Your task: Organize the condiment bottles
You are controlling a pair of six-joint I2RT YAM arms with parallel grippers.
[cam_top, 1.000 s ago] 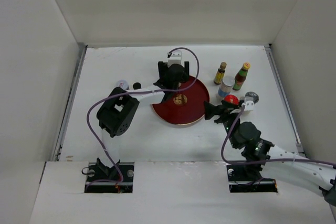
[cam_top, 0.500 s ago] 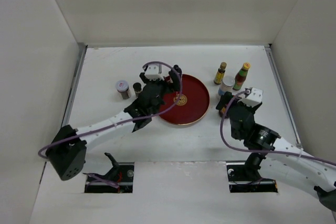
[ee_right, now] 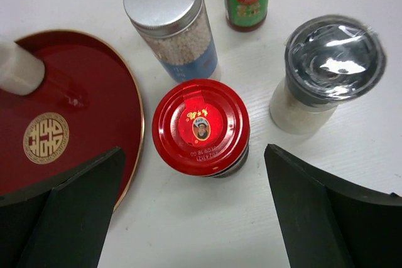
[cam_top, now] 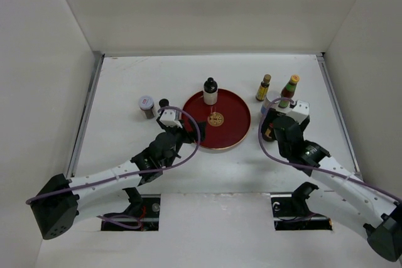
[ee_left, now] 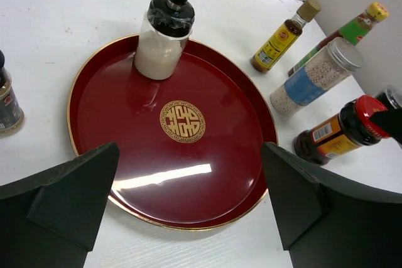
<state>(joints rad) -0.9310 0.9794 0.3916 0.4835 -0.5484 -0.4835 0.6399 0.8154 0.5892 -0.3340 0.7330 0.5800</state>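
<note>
Glossy red tray, shiny metal-lidded jar, matt white table.

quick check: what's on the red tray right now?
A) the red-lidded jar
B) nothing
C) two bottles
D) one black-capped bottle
D: only the black-capped bottle stands inside the rim of the red tray; the red-lidded jar sits outside it, past the rim.

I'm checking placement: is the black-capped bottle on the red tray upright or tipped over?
Upright. The black-capped bottle stands on its base inside the red tray, cap up, near the far rim.
</note>
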